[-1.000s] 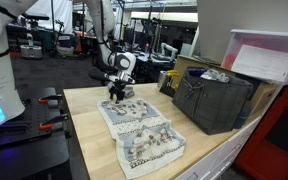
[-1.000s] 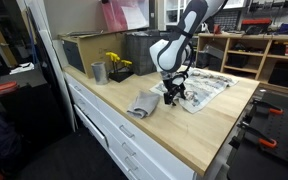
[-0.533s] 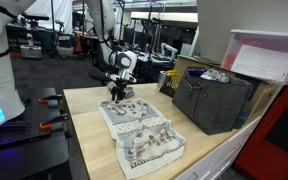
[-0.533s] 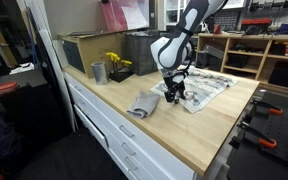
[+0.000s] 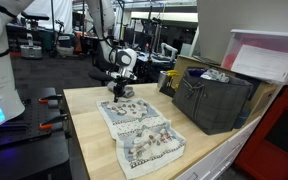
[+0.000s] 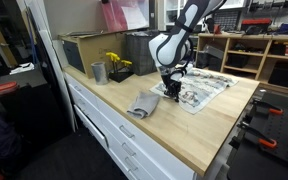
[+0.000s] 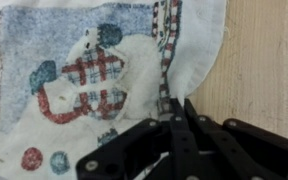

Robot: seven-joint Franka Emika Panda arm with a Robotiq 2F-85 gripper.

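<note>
In an exterior view, the printed towel lies spread flat on the tabletop with a dark crate just beside it. The jaws are down at the towel's end away from the crate; they are nearly shut. In an exterior view, the jaws sit on the towel's edge, with a grey cloth near that edge. In the wrist view, the jaws are closed together and the fingertips pinch the towel's white hem, bare tabletop alongside.

Wooden worktop on my feed: a printed towel lies spread flat, with a folded cloth just beside it near the front edge. Further back sit a metal cup, a small tray of yellow stuff and a dark crate.
</note>
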